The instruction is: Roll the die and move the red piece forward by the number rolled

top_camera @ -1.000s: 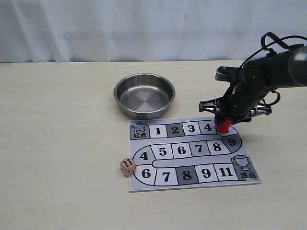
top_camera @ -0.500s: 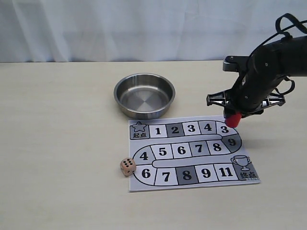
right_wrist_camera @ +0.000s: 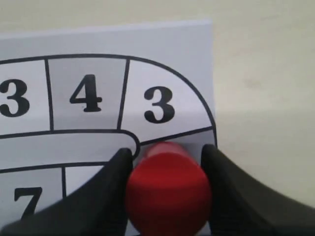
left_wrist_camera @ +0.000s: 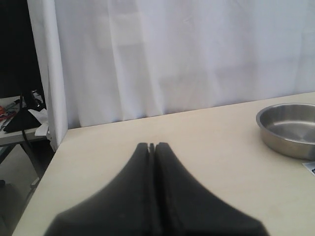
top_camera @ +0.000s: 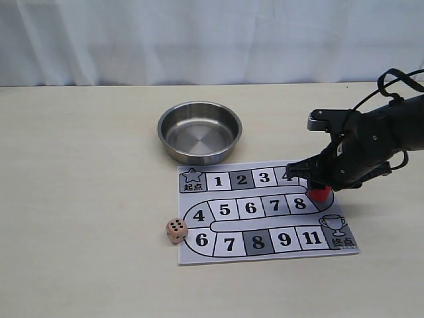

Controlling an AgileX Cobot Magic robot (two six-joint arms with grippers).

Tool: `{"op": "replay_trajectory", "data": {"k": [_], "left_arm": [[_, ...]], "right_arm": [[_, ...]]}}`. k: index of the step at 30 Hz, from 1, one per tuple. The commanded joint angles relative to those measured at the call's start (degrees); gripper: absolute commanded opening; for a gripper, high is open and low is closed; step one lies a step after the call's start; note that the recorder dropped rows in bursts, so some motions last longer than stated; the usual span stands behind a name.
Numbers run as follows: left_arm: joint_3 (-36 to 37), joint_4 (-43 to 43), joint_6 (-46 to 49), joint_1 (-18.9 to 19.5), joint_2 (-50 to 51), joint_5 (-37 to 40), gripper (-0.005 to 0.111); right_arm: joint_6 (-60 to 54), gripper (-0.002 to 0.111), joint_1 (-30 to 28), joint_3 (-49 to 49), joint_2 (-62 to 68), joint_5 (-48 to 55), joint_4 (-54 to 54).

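The red piece [top_camera: 322, 193] stands low over the board's right-hand bend, on the square just past the 3, where the 9 was. My right gripper [top_camera: 322, 188] is shut on it from above. In the right wrist view the red piece [right_wrist_camera: 168, 189] fills the space between both black fingers of that gripper [right_wrist_camera: 166, 152]. The tan die [top_camera: 176, 230] rests on the table by the board's left edge, beside square 6. My left gripper [left_wrist_camera: 152, 145] is shut on nothing and hangs over bare table; it does not show in the exterior view.
The paper game board [top_camera: 189, 257] lies flat, its numbered track ending at a trophy square [top_camera: 334, 228]. A steel bowl [top_camera: 162, 132] sits just behind the board, and is also seen as the bowl [left_wrist_camera: 266, 118] in the left wrist view. A white curtain backs the table.
My right gripper lifted the red piece off the bend near squares 4 and 3, swung it right, then brought it down onto the following square. The die and the left arm stayed still.
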Motion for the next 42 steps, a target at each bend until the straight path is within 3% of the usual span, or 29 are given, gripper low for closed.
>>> {"op": "replay_trajectory", "data": {"k": [1, 8, 14, 17, 19, 26, 31, 34, 42], "left_arm": [[0.11, 0.11, -0.22, -0.10, 0.43, -0.23, 0.000], [0.11, 0.11, -0.22, -0.10, 0.43, -0.23, 0.000], [0.11, 0.11, -0.22, -0.10, 0.43, -0.23, 0.000], [0.11, 0.11, -0.22, -0.10, 0.43, -0.23, 0.000], [0.11, 0.11, -0.22, -0.10, 0.43, -0.23, 0.000], [0.11, 0.11, -0.22, -0.10, 0.43, -0.34, 0.000], [0.11, 0.11, -0.22, -0.10, 0.43, -0.34, 0.000], [0.11, 0.11, -0.22, -0.10, 0.43, -0.34, 0.000], [0.11, 0.11, -0.22, -0.10, 0.43, -0.34, 0.000]], "right_arm": [[-0.05, 0.025, -0.17, 0.65, 0.10, -0.10, -0.20], [-0.05, 0.054, -0.17, -0.14, -0.04, -0.10, -0.20], [0.73, 0.064, -0.39, -0.82, -2.27, 0.07, -0.20], [0.73, 0.063, -0.39, -2.24, -4.22, 3.47, -0.20], [0.24, 0.060, -0.39, -3.92, -6.23, 8.90, -0.20], [-5.42, 0.005, -1.17, -8.32, -11.88, 26.63, -2.82], [-18.05, 0.004, -9.27, -8.32, -12.82, 30.52, 8.27], [-20.02, 0.004, -12.18, -8.32, -12.82, 31.78, 8.42], [-31.10, 0.004, -15.06, -8.22, -12.82, 31.85, 19.93]]}}
